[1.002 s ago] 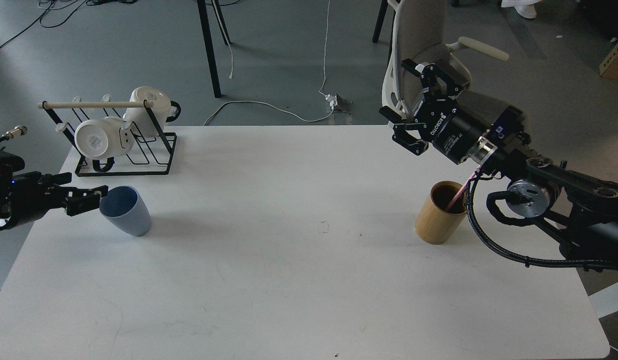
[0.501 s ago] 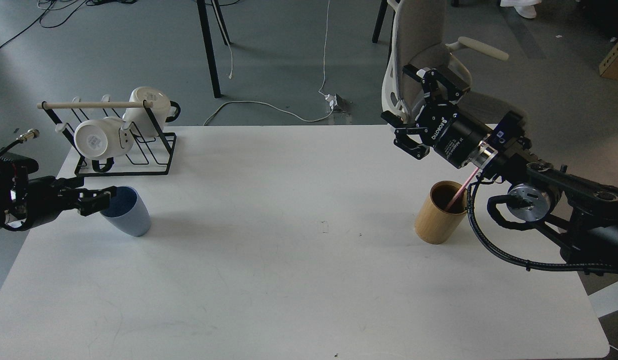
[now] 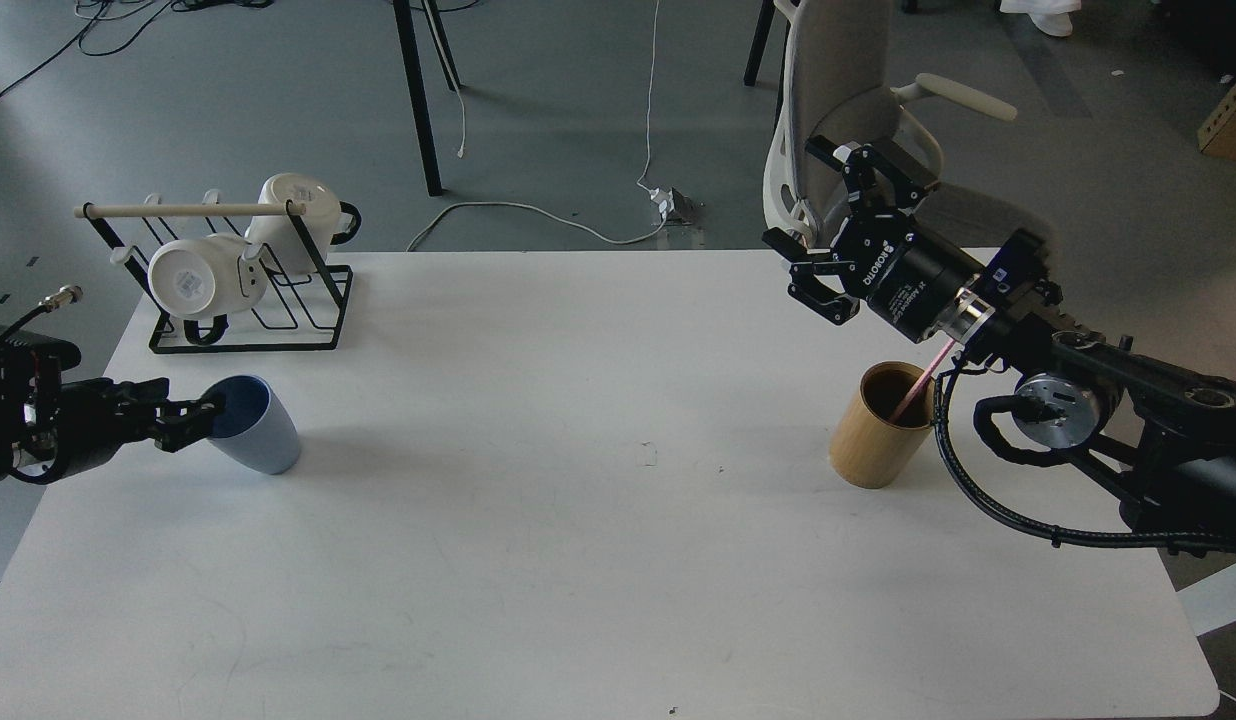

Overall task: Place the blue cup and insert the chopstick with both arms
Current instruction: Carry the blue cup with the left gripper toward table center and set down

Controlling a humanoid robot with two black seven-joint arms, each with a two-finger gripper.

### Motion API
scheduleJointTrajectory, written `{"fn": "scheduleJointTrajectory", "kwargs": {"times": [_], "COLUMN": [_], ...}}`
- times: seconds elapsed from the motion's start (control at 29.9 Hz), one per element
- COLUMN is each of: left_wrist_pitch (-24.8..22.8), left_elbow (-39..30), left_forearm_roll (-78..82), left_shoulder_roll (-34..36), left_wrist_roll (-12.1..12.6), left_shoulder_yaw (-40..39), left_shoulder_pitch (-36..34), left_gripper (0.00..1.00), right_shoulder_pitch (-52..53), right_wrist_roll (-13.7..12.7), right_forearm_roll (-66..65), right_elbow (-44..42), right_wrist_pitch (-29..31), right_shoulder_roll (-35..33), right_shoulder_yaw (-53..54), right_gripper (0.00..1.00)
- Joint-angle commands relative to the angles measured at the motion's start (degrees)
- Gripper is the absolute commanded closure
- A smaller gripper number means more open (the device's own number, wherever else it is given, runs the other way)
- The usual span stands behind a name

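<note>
Left gripper [image 3: 200, 424] sits at the rim of the blue cup [image 3: 255, 424]; I can't tell if it's clamped. Cup is upright, on the table [image 3: 578, 560] in front of the mug rack [image 3: 228, 270]. Right gripper [image 3: 828, 245] spread wide, empty, above the bamboo holder [image 3: 878, 428], chopstick [image 3: 916, 385] leaning inside.

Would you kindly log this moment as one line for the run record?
left gripper: at blue cup rim, grip unclear | right gripper: open, empty, above table | chopstick: in bamboo holder | cup: upright
</note>
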Motion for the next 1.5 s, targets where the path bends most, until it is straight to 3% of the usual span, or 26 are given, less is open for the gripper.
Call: {"fn": "scheduleJointTrajectory", "kwargs": {"times": [0.0, 0.07, 0.13, 0.47, 0.57, 0.7, 0.84, 0.9, 0.97, 1.17, 1.47], "left_wrist_pitch": [0.0, -0.1, -0.1, 0.0, -0.2, -2.0, -6.8, -9.6, -12.1, -14.0, -17.2], "left_elbow": [-0.1, -0.2, -0.8, -2.8, -10.3, -26.2, -33.5, -31.3, -24.5, -6.8, -5.8], "left_forearm_roll": [0.1, 0.3, 0.4, 0.1, 0.1, 0.3, 2.9, 5.3, 8.5, 24.3, 27.1], "left_shoulder_roll": [0.0, 0.0, 0.0, 0.0, 1.6, 6.0, 2.7, -3.2, -10.3, -31.0, -33.9], "left_wrist_roll": [0.0, 0.0, 0.0, 0.0, 0.0, 0.0, 0.0, 0.0, 0.0, 0.0, 0.0], "left_shoulder_yaw": [0.0, 0.0, 0.0, -0.2, -0.9, -1.3, -1.0, -0.5, 0.1, 2.8, 2.8], "left_shoulder_pitch": [0.1, 0.2, 0.1, -0.9, -1.2, -4.6, -10.3, -13.3, -15.9, -19.2, -20.5], "left_gripper": [0.76, 0.88, 0.94, 0.99, 0.99, 0.99, 0.98, 0.98, 0.98, 0.97, 0.96], "right_shoulder_pitch": [-0.5, -0.6, -0.8, -1.3, -1.3, -1.2, -1.2, -1.5, -2.6, -3.4, -4.8], "right_wrist_roll": [0.0, 0.0, 0.0, 0.0, 0.0, 0.0, 0.0, 0.0, 0.0, 0.0, 0.0], "right_forearm_roll": [0.0, 0.0, 0.0, 0.0, 0.0, 0.0, 0.9, 1.8, 3.2, 4.0, 4.0], "right_elbow": [0.0, 0.0, 0.0, -0.3, -1.4, -3.1, -5.8, -6.1, -6.3, -6.8, -6.8], "right_wrist_pitch": [-0.1, -0.1, -0.1, -0.7, -0.9, -1.4, -4.0, -4.8, -5.1, -5.5, -6.1], "right_shoulder_roll": [-0.1, -0.1, -0.1, 0.0, 0.3, 0.5, 0.2, 0.0, 0.0, -0.8, -1.6], "right_shoulder_yaw": [0.0, 0.0, 0.0, 0.0, 0.0, 0.5, 5.6, 11.0, 15.6, 20.3, 20.3], "right_gripper": [0.01, 0.01, 0.01, 0.01, 0.01, 0.01, 0.01, 0.01, 0.01, 0.01, 0.01]}}
